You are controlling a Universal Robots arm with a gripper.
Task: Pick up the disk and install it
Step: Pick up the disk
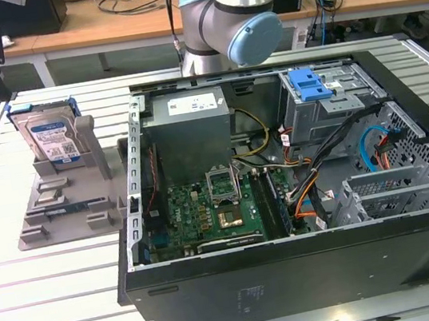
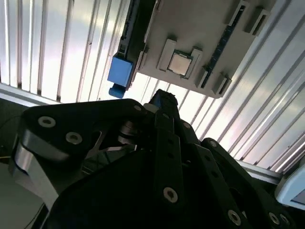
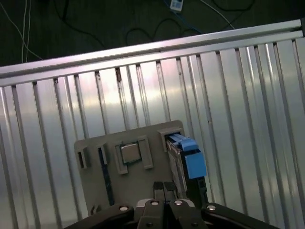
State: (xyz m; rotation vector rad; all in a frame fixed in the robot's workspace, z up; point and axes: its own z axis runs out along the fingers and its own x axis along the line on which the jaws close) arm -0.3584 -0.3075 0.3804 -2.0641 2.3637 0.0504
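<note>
**A:** What sits at the exterior view's left?

**B:** A ribbed metal table [image 1: 60, 313]. Near its far corner on that side, a grey holder [image 1: 67, 203] carries the disk [image 1: 49, 135]. The disk stands upright, silver, framed by a blue bracket.

**A:** And the claw?

**B:** In the first wrist view the gripper [image 3: 165, 188] hangs above that holder, clenched on nothing and apart from the disk.

**A:** Further right?

**B:** An open computer case [image 1: 297, 277] lies across the table's middle and right side. Inside it are a grey power supply [image 1: 190, 120] and a green motherboard [image 1: 210, 209]. Toward the case's far right corner is a drive cage [image 1: 335, 102] under a blue latch [image 1: 308, 82].

**A:** How far along is the job?

**B:** At the very start, I judge. The disk is not lifted from its holder and not installed — both steps are left.

**A:** Any writing?

**B:** The disk has a white-and-blue label with barcodes, and the power supply has a white sticker — I cannot make out any words.
</note>
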